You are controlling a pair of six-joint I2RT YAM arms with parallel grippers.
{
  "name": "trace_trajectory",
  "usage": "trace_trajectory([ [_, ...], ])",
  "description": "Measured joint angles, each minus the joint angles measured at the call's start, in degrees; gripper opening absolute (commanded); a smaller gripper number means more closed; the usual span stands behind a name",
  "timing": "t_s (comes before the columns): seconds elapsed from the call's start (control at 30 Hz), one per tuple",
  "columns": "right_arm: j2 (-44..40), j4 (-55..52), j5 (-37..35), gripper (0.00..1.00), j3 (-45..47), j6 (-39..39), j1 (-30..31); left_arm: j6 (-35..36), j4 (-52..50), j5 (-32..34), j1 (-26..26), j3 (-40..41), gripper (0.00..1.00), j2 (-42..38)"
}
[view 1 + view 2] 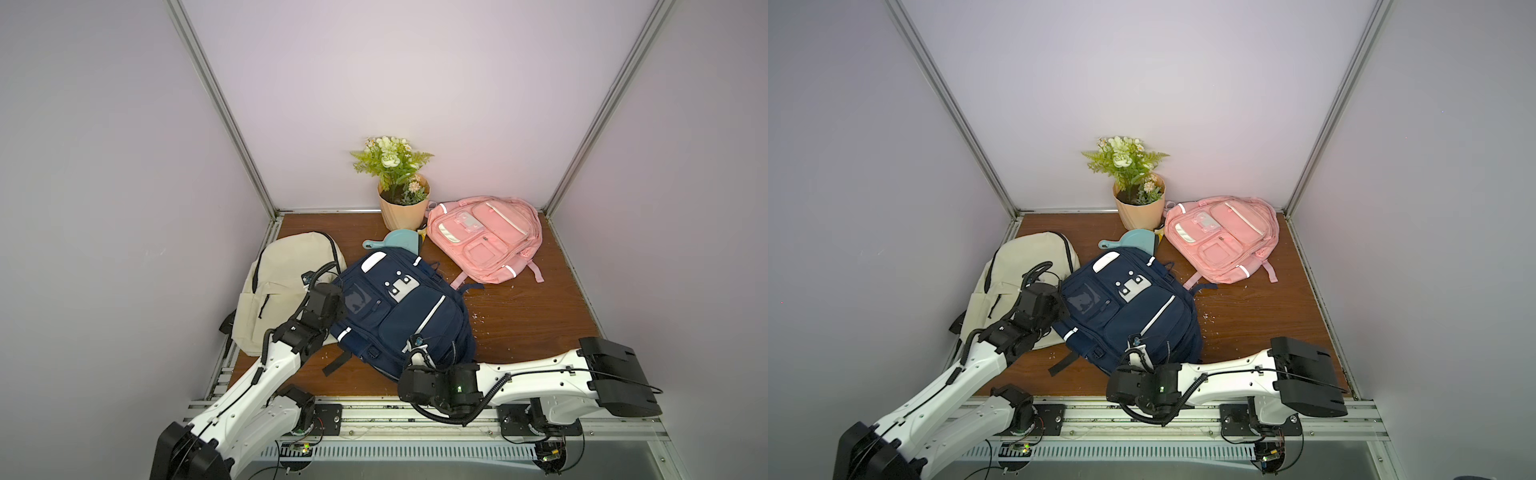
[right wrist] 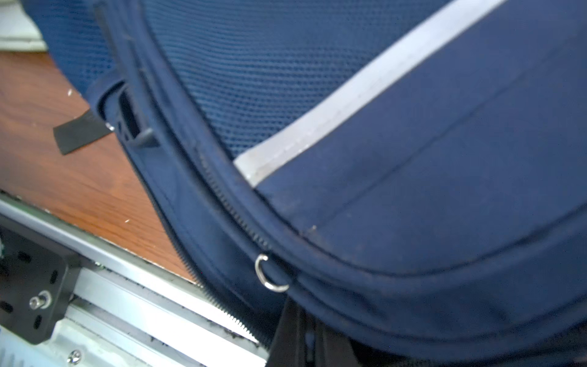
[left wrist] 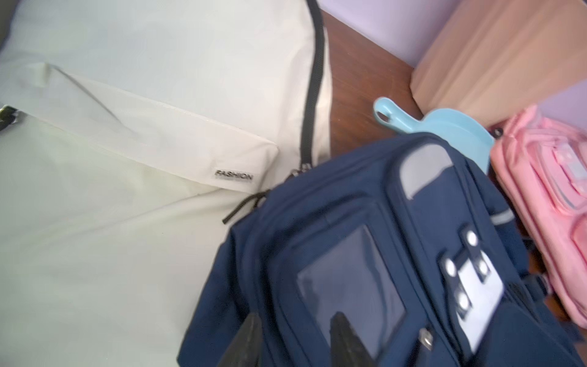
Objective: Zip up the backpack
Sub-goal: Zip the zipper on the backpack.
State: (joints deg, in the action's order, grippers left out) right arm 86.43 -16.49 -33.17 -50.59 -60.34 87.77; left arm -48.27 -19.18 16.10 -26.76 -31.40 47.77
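On the wooden table's [image 1: 519,332] front edge, the navy backpack's [image 1: 399,316] zipper [image 2: 235,216] looked unfinished; right gripper [image 2: 301,321] clamped shut, left gripper [image 3: 297,317] spread.

- I see the navy backpack [image 1: 1133,316] lying mid-tabletop [image 1: 1266,324], overlapping a cream backpack [image 1: 1013,270].
- My left end effector [image 1: 1061,307] is at its left edge and my right end effector [image 1: 1136,353] at its near edge.
- Behind it are a pink backpack [image 1: 1221,241], a flower pot [image 1: 1140,212] and a blue scoop [image 1: 1133,241].

Soft, even light fills both top views, brightest on the back wall [image 1: 415,83] (faintly pink there), with weak shadows. Both wrist views are soft; the navy backpack [image 3: 349,222] looks smeared.
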Motion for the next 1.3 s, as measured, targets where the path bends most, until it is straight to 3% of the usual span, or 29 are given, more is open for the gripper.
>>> trace_trajectory([
  [0.13, 1.42, 1.40, 0.02, 0.00, -1.53, 3.69, 0.07, -5.57, -0.61, -4.46, -4.11, 6.91, 0.67, -9.75],
  [0.27, 3.48, 2.56, 0.11, 0.00, -2.82, 6.16, 0.20, -10.69, -0.50, -9.46, -7.10, 13.90, 0.70, -15.67],
  [0.43, 5.90, 3.89, 0.57, 0.00, -3.85, 8.22, 0.24, -15.15, 2.64, -12.28, -13.05, 16.02, 0.69, -16.46],
  [0.73, 6.99, 4.66, 0.72, 0.00, -4.57, 9.90, 0.26, -19.06, 9.20, -13.07, -15.43, 18.40, 0.49, -11.34],
  [1.03, 6.64, 4.94, 0.55, 0.00, -4.48, 10.01, 0.24, -19.91, 10.34, -11.06, -15.56, 16.79, 0.12, -7.48],
  [1.2, 2.05, 5.95, -0.59, 0.00, -1.49, 8.94, 0.17, -18.29, 5.88, -8.92, -16.02, 11.21, 0.00, -5.20],
  [1.3, -3.02, 5.75, -2.01, 0.00, 1.29, 7.41, 0.15, -16.65, 3.93, -8.15, -16.11, 7.63, 0.00, -3.87],
])
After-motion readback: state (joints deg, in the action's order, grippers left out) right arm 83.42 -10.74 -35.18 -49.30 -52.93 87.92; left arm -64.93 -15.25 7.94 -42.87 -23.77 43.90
